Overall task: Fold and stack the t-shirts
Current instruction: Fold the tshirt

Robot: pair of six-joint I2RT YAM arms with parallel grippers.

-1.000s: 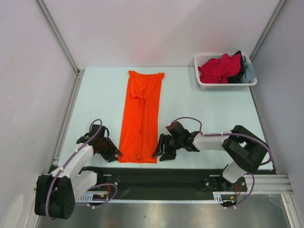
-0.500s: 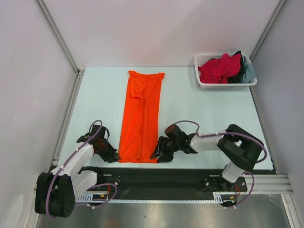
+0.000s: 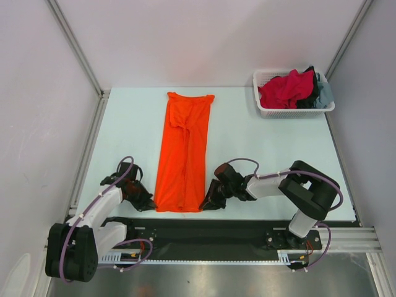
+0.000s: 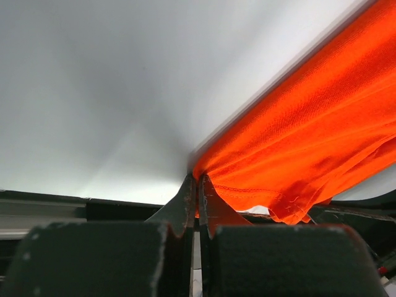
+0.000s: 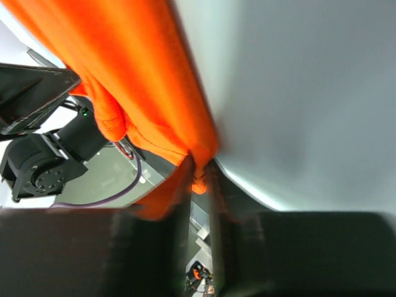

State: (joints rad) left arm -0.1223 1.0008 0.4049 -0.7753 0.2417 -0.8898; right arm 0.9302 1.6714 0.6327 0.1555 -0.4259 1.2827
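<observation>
The orange t-shirt (image 4: 309,136) leaves the left wrist view to the right of the jaws, and its far edge is blurred. How deep the cloth goes between the jaws of the left gripper (image 4: 197,180) is hidden. At the right gripper (image 5: 199,166) the pinched cloth is blurred.

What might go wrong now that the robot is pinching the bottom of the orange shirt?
1. The left gripper seems to pinch only the very corner of the orange t-shirt, so the cloth may slip out when pulled.
2. By the right gripper, some layers bunch loose outside its grip, so the long fold could fall open.
3. If one arm moves ahead of the other, the narrow strip may twist or land crooked.
</observation>
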